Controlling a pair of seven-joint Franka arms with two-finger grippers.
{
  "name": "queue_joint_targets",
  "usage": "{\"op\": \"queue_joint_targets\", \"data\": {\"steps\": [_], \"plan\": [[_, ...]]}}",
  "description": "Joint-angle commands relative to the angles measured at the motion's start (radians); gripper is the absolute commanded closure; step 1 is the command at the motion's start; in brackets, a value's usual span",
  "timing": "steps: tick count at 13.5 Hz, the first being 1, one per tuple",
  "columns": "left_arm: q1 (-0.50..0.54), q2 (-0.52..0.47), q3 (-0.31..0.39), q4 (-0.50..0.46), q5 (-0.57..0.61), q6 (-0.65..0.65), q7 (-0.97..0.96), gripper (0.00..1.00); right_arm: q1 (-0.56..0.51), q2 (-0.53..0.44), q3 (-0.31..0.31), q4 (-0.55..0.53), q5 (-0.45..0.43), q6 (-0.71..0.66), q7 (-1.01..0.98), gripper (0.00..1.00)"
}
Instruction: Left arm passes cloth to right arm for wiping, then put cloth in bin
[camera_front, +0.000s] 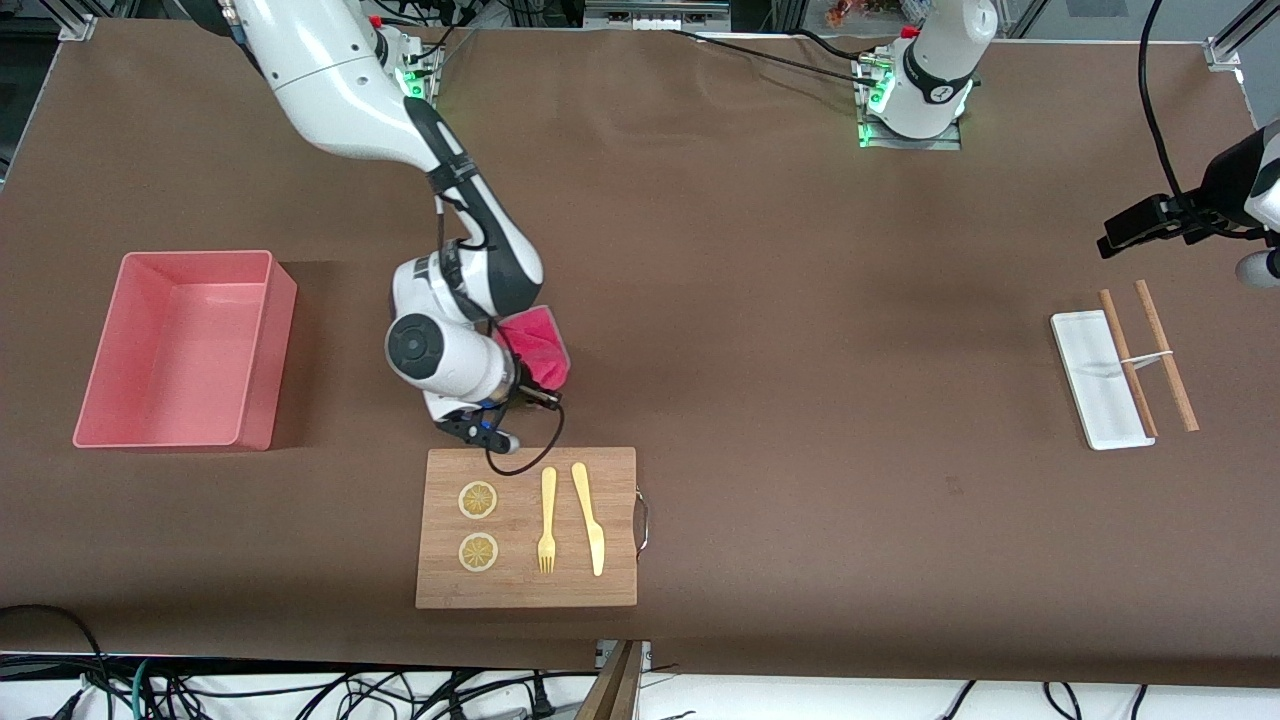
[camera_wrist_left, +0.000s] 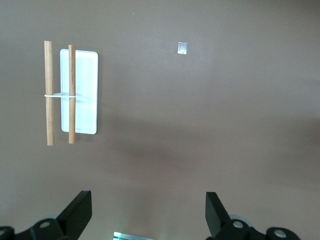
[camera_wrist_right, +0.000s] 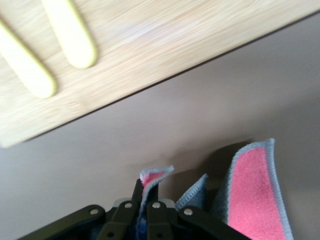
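My right gripper (camera_front: 537, 393) is shut on the crimson-pink cloth (camera_front: 535, 343) and holds it just above the table, beside the edge of the wooden cutting board that lies farther from the front camera. In the right wrist view the fingers (camera_wrist_right: 137, 192) pinch a grey-edged fold, and the rest of the cloth (camera_wrist_right: 255, 192) hangs beside them. The pale pink bin (camera_front: 195, 258) stands empty toward the right arm's end of the table. My left gripper (camera_wrist_left: 148, 210) is open and empty, up over bare table near the white tray at the left arm's end.
The cutting board (camera_front: 530, 590) carries two lemon slices (camera_front: 478, 500), a yellow fork (camera_front: 547, 520) and a knife (camera_front: 590, 515). A small white tray (camera_front: 1090, 380) with two banded wooden sticks (camera_front: 1165, 355) lies toward the left arm's end.
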Motion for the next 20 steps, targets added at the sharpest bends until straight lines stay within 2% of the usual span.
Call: {"op": "queue_joint_targets", "data": {"steps": [1,5,6,9,10,12,17,20], "plan": [[-0.106,-0.012,0.073,0.020,0.016,-0.025,-0.015,0.00,-0.005,0.039,0.030,0.048,0.056,0.044,0.048,1.00],[-0.118,-0.014,0.064,0.015,0.021,0.005,-0.021,0.00,-0.018,0.028,0.027,0.045,0.048,0.022,0.036,1.00],[-0.118,-0.014,0.058,0.012,0.021,0.005,-0.021,0.00,-0.041,0.028,0.023,0.047,0.036,-0.029,0.019,1.00],[-0.120,-0.002,0.056,0.027,0.022,0.023,-0.003,0.00,-0.132,0.025,0.017,0.045,0.005,-0.154,-0.181,1.00],[-0.112,0.003,0.056,0.021,0.019,0.026,0.003,0.00,-0.159,0.016,-0.002,0.047,0.005,-0.209,-0.261,1.00],[-0.117,0.009,0.056,0.026,0.022,0.020,0.040,0.00,-0.184,0.011,-0.077,0.050,0.001,-0.309,-0.414,1.00],[-0.103,0.005,0.064,0.047,0.021,-0.009,0.134,0.00,-0.199,0.003,-0.227,0.048,-0.036,-0.425,-0.711,1.00],[-0.106,0.009,0.061,0.050,0.022,-0.002,0.140,0.00,-0.202,-0.076,-0.250,0.068,-0.061,-0.554,-0.734,1.00]]}}
